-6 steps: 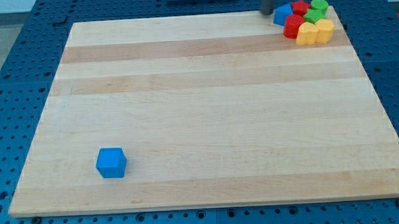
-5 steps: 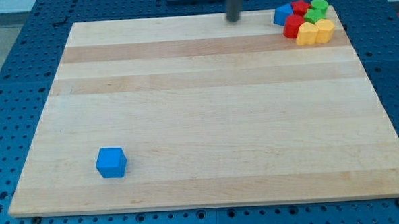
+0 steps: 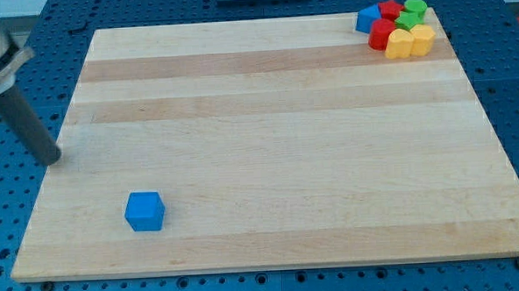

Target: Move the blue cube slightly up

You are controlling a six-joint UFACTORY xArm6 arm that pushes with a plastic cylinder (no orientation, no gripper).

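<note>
The blue cube (image 3: pixel 145 211) sits on the wooden board (image 3: pixel 268 145) near its bottom-left corner. My tip (image 3: pixel 50 160) is at the board's left edge, above and to the left of the blue cube, well apart from it. The dark rod leans up towards the view's top left.
A cluster of blocks lies at the board's top-right corner: a blue block (image 3: pixel 367 19), two red blocks (image 3: pixel 382 34), two green blocks (image 3: pixel 414 9) and two yellow blocks (image 3: pixel 409 41). A blue pegboard (image 3: pixel 12 95) surrounds the board.
My tip has swept from the board's top edge near the cluster leftward and down to the board's left edge. The blocks have not moved.
</note>
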